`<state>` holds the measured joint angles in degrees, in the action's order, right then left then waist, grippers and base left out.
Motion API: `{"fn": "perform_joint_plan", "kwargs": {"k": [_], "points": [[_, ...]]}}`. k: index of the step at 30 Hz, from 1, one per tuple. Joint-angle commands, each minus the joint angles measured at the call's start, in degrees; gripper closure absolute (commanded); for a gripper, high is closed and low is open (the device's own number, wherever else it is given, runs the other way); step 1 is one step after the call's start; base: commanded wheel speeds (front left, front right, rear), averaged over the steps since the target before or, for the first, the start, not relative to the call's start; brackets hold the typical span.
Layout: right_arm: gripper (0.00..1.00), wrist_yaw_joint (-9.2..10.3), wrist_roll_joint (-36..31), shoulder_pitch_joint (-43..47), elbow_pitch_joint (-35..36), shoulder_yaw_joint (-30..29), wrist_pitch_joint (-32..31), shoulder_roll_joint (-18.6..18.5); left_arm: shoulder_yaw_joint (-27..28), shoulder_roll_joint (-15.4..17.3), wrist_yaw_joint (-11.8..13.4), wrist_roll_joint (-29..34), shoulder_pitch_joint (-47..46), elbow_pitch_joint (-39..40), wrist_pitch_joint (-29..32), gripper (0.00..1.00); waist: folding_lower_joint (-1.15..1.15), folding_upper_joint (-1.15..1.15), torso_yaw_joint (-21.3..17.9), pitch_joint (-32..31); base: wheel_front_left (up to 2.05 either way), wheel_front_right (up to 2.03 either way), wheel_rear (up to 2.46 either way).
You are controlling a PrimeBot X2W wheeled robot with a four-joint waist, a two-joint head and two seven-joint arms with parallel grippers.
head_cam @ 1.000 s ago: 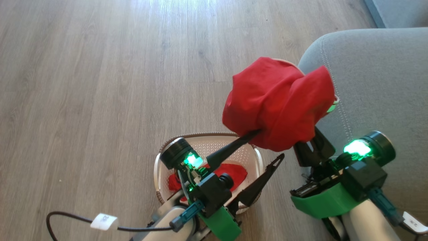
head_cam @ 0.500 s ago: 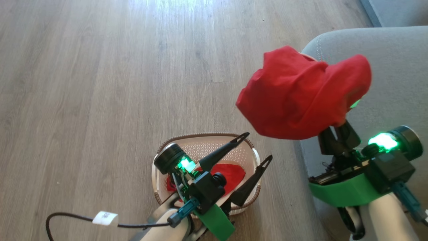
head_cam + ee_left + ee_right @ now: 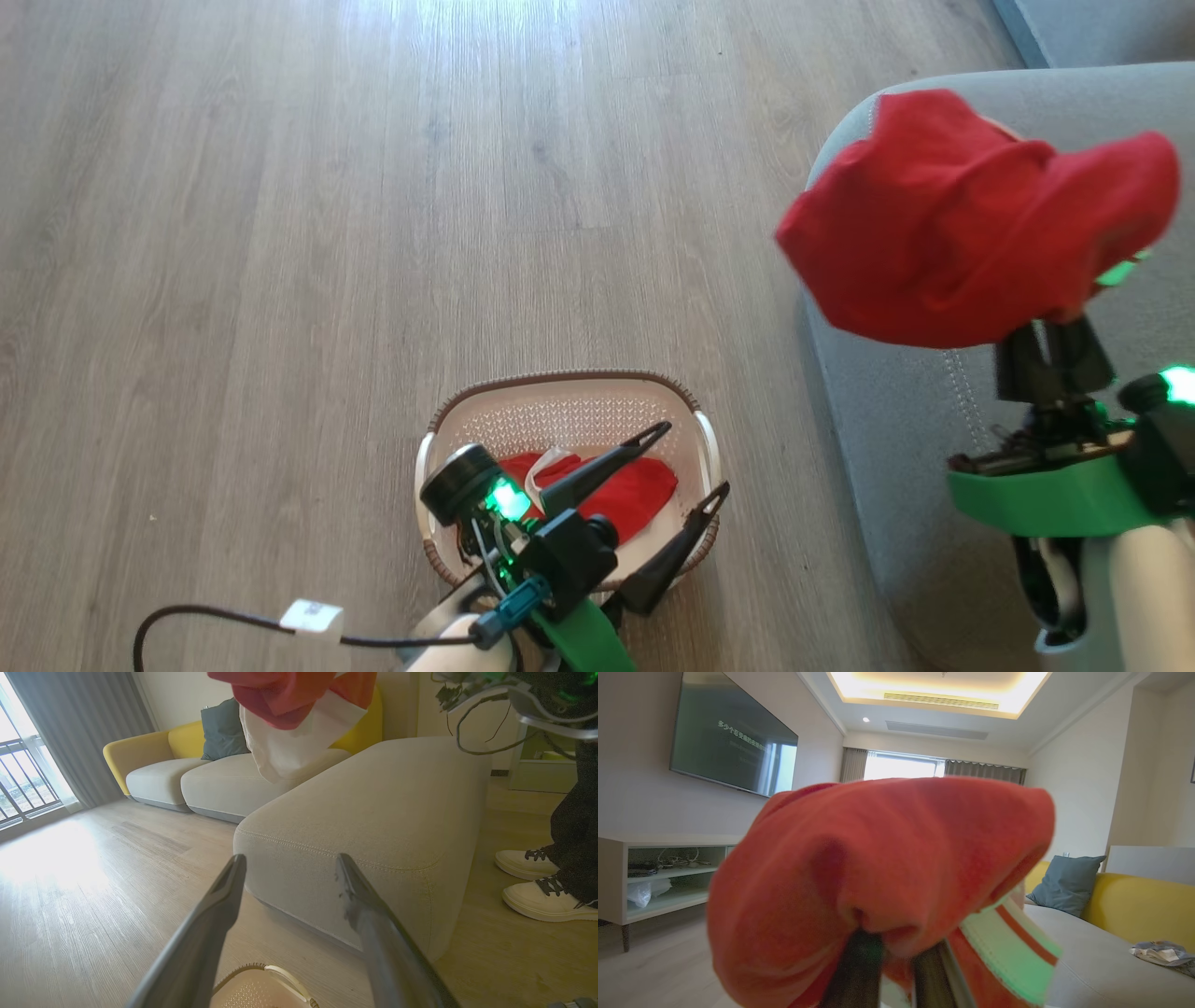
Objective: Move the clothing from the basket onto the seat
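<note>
Left jaws spread wide, low, right jaws clamped, right arm [image 3: 1120,597] high

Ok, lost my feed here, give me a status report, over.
Right gripper shut on red garment, over the seat corner. Left gripper open, empty, over the basket. Second garment in basket. Person's shoes beside seat.

2 garments [image 3: 962,233], 1 bskt [image 3: 560,415], 1 seat [image 3: 896,448]

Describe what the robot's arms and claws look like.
The left claw and right claw have long, dark, tapered fingers on black bodies with glowing green lights, bright green wrist brackets, pale forearms. A black cable with white tag trails from the left arm.
</note>
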<state>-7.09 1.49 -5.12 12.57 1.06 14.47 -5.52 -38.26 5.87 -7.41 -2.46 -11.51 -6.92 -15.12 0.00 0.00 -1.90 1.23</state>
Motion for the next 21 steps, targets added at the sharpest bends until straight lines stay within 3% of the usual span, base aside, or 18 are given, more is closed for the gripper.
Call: {"fn": "perform_joint_plan", "kwargs": {"k": [1, 13, 21], "points": [[1.0, -0.4, -0.6, -0.6, 1.3, 0.0, 0.5, 0.5, 1.7, 0.3, 0.0, 0.1, -0.9, 1.4, 0.1, 0.0, 0.0, 0.0, 0.0, 0.0, 0.0, 0.0, 0.0], [1.0, -0.4, 0.8, 2.9, -3.1, -7.6, 0.5, 1.9, 2.0, 0.8, 0.0, 0.2, 0.6, -1.6, 0.1, 0.0, 0.0, 0.0, -0.6, 0.2, 0.0, 0.0, 0.0], [1.0, -0.4, 2.1, 3.8, -5.7, -8.6, 0.5, 2.4, 2.2, 0.7, -0.1, 0.0, 1.3, -3.0, 0.1, 0.0, 0.0, 0.0, -0.8, 0.4, 0.0, 0.0, 0.0]]}}
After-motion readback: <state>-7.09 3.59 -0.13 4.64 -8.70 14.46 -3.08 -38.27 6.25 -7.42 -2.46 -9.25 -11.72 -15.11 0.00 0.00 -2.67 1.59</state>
